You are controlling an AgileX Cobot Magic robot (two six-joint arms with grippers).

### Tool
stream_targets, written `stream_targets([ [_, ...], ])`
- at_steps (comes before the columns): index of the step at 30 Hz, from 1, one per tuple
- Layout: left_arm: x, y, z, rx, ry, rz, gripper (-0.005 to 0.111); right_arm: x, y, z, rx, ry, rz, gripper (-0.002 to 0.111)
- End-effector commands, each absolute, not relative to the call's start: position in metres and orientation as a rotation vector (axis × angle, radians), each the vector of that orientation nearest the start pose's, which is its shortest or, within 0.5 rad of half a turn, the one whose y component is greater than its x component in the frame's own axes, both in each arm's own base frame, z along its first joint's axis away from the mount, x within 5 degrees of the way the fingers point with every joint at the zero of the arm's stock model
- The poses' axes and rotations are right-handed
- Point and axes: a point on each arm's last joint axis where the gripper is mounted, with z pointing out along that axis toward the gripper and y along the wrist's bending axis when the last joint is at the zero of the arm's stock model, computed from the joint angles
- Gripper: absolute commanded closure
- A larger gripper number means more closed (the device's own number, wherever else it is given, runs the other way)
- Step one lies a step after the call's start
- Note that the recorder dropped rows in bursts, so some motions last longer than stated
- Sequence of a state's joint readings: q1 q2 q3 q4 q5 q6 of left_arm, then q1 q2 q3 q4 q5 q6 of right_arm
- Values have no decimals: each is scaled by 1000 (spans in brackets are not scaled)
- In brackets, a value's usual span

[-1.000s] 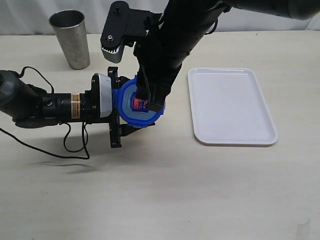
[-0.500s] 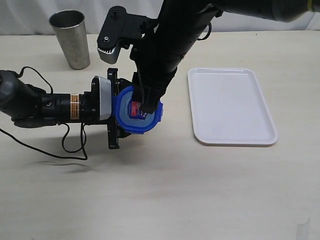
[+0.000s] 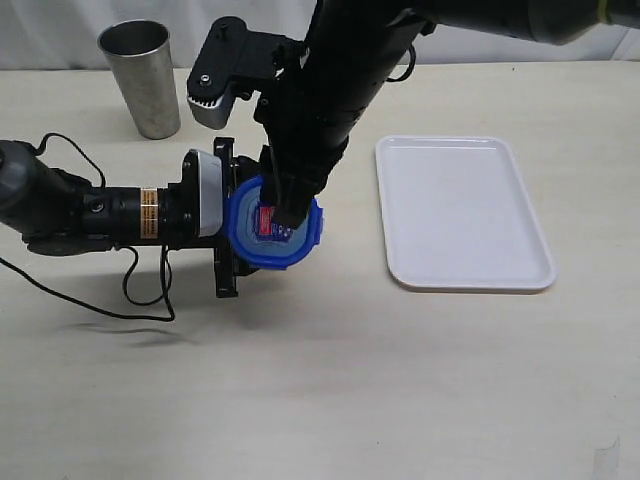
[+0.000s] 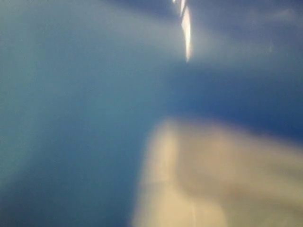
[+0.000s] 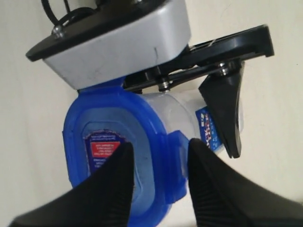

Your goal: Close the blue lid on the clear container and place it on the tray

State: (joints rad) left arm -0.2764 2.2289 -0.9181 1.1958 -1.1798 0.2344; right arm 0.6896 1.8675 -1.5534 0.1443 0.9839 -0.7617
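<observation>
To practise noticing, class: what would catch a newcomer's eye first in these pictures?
The bright blue lid mid-table stands out, capping the clear container that the left gripper holds. The right gripper hangs over it, its fingers straddling one lid flap. A white tray lies to the right.

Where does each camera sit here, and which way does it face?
Exterior: off the arms, raised, looking down on the table; left arm enters from the picture's left, right arm from its top.
Left wrist: on the left arm, too close; only blue and beige blur, no body discernible.
Right wrist: on the right arm, looking past its own fingers at the blue lid on the clear container; a left gripper finger shows.
Shared: exterior and right wrist both show the blue lid.
</observation>
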Motion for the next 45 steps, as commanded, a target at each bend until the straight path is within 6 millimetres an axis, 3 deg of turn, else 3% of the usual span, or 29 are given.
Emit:
stream_targets([
  [1,319,-172,79,1364,1192,-695,107,314,257,265,-1682,2179,-6,94],
  [7,322,-171,80,1275,1284,-752,107,320,244,306,-1413,2165,-152,94],
  [13,323,-171,80,1234,1323,-778,107,311,242,329,-1215,2201,-5,94],
  [16,324,-171,81,1208,1348,-797,107,300,251,320,-1217,2284,205,95],
  [18,324,-171,81,1206,1352,-802,107,293,256,298,-1287,2337,296,95],
  [21,324,-171,80,1180,1385,-839,107,298,248,271,-1281,2425,164,104],
  [25,322,-171,80,1196,1380,-845,107,305,241,266,-1212,2459,14,104],
  [32,323,-165,96,1199,1381,-883,107,307,240,257,-1217,2507,-11,104],
  [42,323,-164,96,1185,1400,-904,107,308,241,251,-1125,2571,1,104],
  [45,323,-164,96,1176,1411,-914,107,308,240,238,-1126,2611,-11,104],
])
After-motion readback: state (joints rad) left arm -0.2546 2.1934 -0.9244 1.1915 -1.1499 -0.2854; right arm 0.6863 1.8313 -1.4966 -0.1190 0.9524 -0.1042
